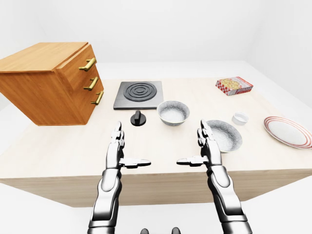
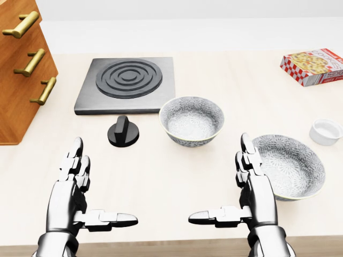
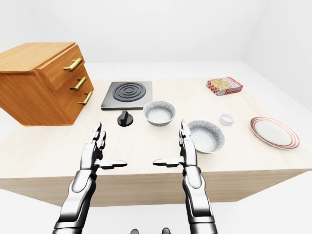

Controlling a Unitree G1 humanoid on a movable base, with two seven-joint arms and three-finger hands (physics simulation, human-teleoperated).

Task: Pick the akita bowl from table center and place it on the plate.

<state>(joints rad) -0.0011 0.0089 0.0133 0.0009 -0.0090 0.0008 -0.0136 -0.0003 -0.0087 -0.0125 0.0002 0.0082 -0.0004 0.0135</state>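
A: Where is the bowl (image 2: 192, 120) for this job?
B: In the head view it sits near the middle of the table (image 2: 161, 176), at about five o'clock from the black burner plate (image 2: 127, 84). A second patterned bowl (image 2: 292, 166) lies at its four o'clock, just beside the right hand (image 2: 252, 195).
A: And the hands?
B: The left hand (image 2: 75, 201) and the right both hover spread and released, thumbs pointing inward, grasping nothing.
A: The plate (image 1: 288, 131)?
B: Red-rimmed, at the table's three o'clock edge in the left-eye view, well apart from the bowl.
A: Any writing?
B: The red-checked box (image 2: 313, 66) reads "COOKIES" in the head view. The knob (image 2: 124, 131), white cup (image 2: 326, 131) and drawers (image 1: 48, 80) show none.
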